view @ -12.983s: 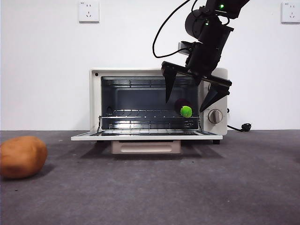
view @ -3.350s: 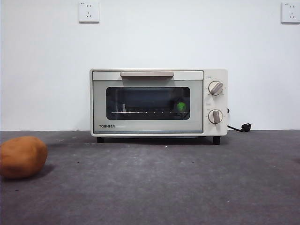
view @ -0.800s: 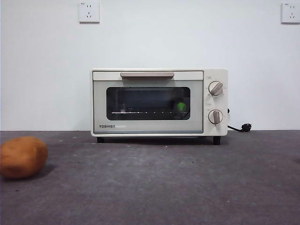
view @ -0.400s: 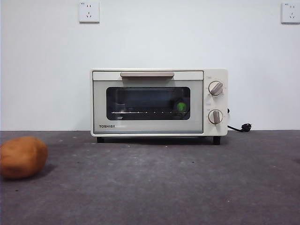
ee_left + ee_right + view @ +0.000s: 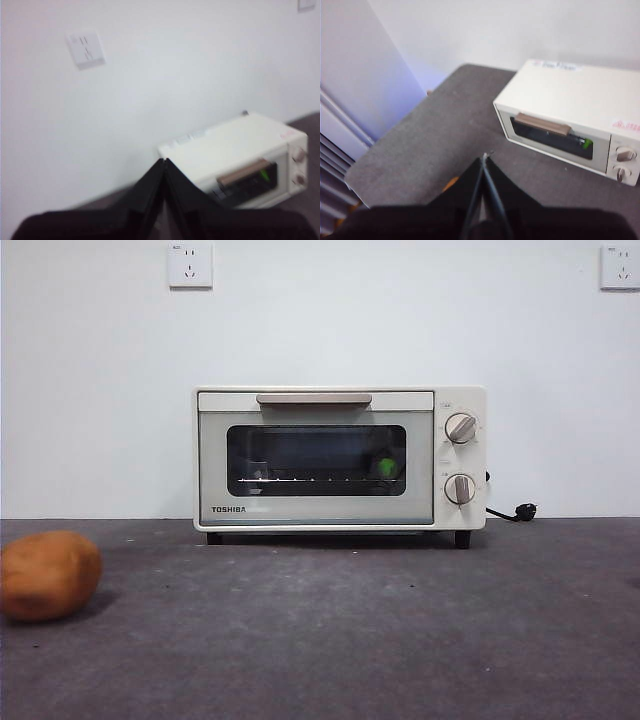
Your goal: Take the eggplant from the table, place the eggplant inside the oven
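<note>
We take the oven (image 5: pixel 338 458) as our landmark: it stands on the table (image 5: pixel 400 640) against the white wall, its door shut, the beige handle (image 5: pixel 313 398) lying flat across the top of the door. In front of the oven and far off to one side sits the potato (image 5: pixel 48 575), well apart from everything. Behind the dark window, toward the knob side of the oven, we see the eggplant (image 5: pixel 386 468), only its lime-green cap showing clearly through the glass, so we judge the task essentially finished. Both arms are held high and away from the oven: the left gripper (image 5: pixel 164 162) has its jaws pressed together on nothing, and the right gripper (image 5: pixel 484 157) is likewise closed and empty. We judge little can go wrong now; the chief risk is a needless return toward the oven, where a closed tip could knock a knob (image 5: pixel 460 428) or catch the handle and pull the door open.
</note>
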`<state>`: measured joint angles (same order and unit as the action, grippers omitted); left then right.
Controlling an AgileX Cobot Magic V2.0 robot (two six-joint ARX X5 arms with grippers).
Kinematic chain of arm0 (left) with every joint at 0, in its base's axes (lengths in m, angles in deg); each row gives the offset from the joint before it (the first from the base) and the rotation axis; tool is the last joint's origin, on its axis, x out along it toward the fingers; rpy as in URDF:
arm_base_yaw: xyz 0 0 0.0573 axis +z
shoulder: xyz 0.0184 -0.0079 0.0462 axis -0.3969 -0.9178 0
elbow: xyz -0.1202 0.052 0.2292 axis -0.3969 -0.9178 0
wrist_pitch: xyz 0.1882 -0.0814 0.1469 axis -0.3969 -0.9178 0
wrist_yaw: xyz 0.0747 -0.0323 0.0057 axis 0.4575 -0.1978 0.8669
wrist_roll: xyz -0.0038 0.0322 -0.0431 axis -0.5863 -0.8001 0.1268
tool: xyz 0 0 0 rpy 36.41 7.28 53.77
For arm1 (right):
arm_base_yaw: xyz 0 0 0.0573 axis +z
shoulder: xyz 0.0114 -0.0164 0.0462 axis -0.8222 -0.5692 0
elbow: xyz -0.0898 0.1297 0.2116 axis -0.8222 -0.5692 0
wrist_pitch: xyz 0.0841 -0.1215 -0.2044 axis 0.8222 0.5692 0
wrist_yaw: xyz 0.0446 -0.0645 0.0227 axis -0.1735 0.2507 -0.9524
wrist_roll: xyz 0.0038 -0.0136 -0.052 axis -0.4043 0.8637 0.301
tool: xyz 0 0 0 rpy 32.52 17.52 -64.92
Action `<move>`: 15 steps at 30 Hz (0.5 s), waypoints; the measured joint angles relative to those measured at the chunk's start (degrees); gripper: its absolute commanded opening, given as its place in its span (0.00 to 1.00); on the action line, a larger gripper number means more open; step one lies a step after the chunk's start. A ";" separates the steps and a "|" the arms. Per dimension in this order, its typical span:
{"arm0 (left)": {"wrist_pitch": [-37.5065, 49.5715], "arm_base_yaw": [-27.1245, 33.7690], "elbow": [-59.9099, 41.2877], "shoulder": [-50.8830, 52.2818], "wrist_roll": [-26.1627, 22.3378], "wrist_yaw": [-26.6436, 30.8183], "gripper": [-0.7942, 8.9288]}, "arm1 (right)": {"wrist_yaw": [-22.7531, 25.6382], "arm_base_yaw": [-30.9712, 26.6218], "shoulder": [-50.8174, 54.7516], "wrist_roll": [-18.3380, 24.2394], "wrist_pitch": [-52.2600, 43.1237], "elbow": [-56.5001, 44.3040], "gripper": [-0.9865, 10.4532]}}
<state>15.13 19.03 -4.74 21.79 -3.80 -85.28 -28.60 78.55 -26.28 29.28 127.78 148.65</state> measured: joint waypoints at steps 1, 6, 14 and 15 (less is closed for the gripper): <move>1.70 0.28 -1.57 1.36 -0.31 0.00 0.08 | 0.00 0.00 -1.18 0.00 0.00 0.00 0.09; 16.11 0.83 -13.64 9.18 -0.85 0.02 0.08 | 0.07 0.00 -6.80 0.00 0.00 0.00 0.09; 28.70 0.85 -37.99 18.80 -0.85 0.02 0.08 | 0.17 0.00 -15.80 -0.02 0.02 0.00 0.09; 29.07 0.87 -40.04 19.78 -0.87 0.02 0.08 | 0.17 0.00 -16.66 -0.02 0.02 -0.02 0.09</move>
<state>44.20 19.90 -44.78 41.57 -4.67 -85.26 -28.42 78.55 -42.93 29.26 127.80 148.63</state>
